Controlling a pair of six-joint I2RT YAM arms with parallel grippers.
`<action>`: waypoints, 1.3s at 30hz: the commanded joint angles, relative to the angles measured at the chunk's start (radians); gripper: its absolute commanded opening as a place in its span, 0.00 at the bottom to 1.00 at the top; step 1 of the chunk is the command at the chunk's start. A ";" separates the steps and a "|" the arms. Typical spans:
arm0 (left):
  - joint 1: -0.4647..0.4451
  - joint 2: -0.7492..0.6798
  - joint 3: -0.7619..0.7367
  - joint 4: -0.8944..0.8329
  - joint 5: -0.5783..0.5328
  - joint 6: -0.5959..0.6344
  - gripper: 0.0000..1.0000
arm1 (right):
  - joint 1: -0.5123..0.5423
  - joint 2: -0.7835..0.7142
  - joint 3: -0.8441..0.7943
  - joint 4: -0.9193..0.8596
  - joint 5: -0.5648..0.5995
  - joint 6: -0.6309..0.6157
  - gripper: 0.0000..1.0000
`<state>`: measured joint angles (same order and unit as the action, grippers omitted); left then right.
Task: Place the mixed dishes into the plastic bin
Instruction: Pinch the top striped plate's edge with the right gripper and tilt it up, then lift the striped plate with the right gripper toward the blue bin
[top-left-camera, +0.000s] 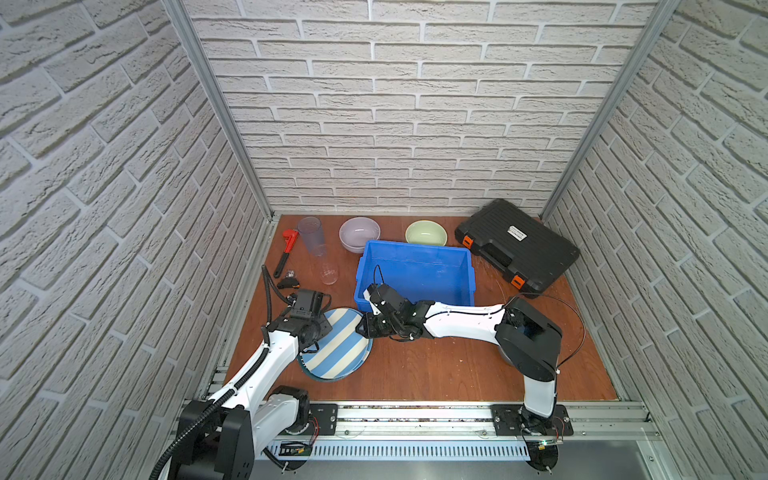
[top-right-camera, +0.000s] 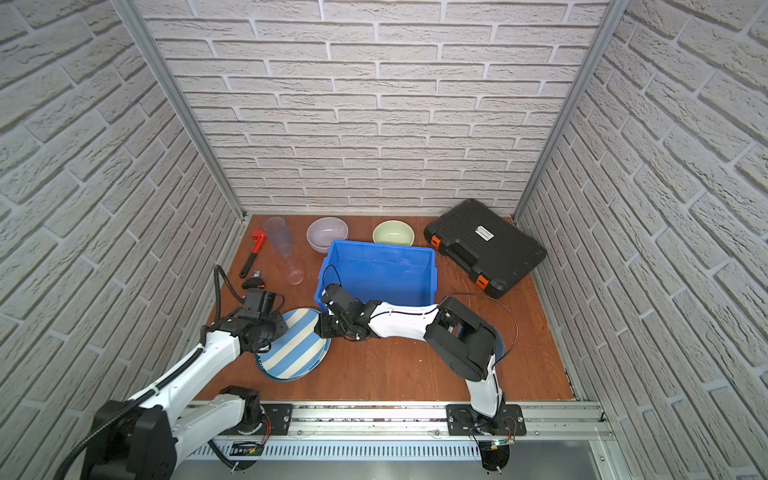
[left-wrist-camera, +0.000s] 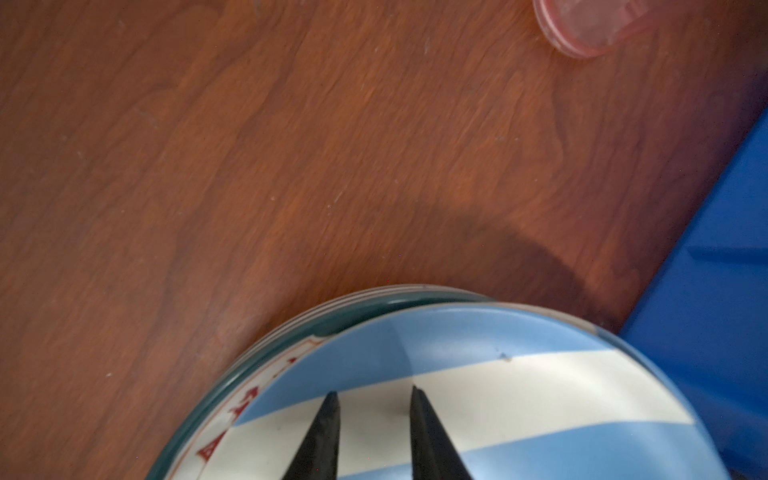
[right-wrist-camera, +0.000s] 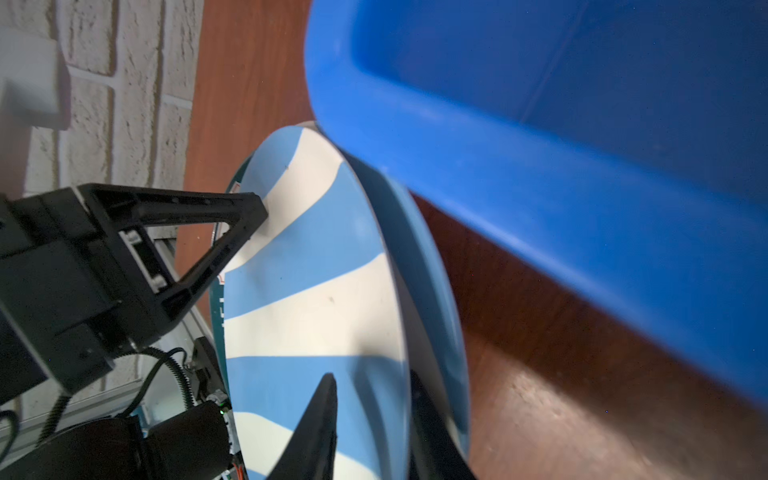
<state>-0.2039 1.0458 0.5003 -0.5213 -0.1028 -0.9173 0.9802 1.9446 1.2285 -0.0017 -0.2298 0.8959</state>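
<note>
A blue-white striped plate (top-left-camera: 336, 345) (top-right-camera: 295, 349) (right-wrist-camera: 311, 291) lies askew on another like it, over a teal lettered plate (left-wrist-camera: 353, 313) at the front left, its right edge tipped up. My left gripper (top-left-camera: 320, 330) (left-wrist-camera: 374, 390) is narrowly open, its tips resting on the striped face with nothing between them. My right gripper (top-left-camera: 361, 328) (right-wrist-camera: 370, 376) is open astride the raised rim, one finger above and one below. The blue plastic bin (top-left-camera: 415, 270) (right-wrist-camera: 582, 166) stands empty just behind. Farther back are a lilac bowl (top-left-camera: 359, 233), a pale green bowl (top-left-camera: 426, 232) and two clear tumblers (top-left-camera: 311, 235) (top-left-camera: 328, 270).
A red pipe wrench (top-left-camera: 284, 251) lies at the back left with a small black and orange piece (top-left-camera: 288, 283) near it. A black tool case (top-left-camera: 517, 245) fills the back right corner. A blue-grey rim (top-right-camera: 500, 345) peeks from under my right elbow. Brick walls close three sides.
</note>
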 joint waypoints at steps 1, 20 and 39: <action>-0.008 0.044 -0.095 -0.086 0.118 -0.014 0.30 | 0.025 0.054 -0.031 0.101 -0.100 0.041 0.24; 0.011 -0.060 0.153 -0.314 0.053 0.037 0.46 | 0.004 -0.110 -0.001 -0.074 -0.050 -0.110 0.06; 0.129 -0.024 0.302 -0.343 0.071 0.142 0.62 | -0.140 -0.320 0.082 -0.270 -0.094 -0.228 0.06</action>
<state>-0.0963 1.0134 0.7849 -0.8631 -0.0425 -0.8062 0.8654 1.6981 1.2671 -0.2852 -0.2897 0.6922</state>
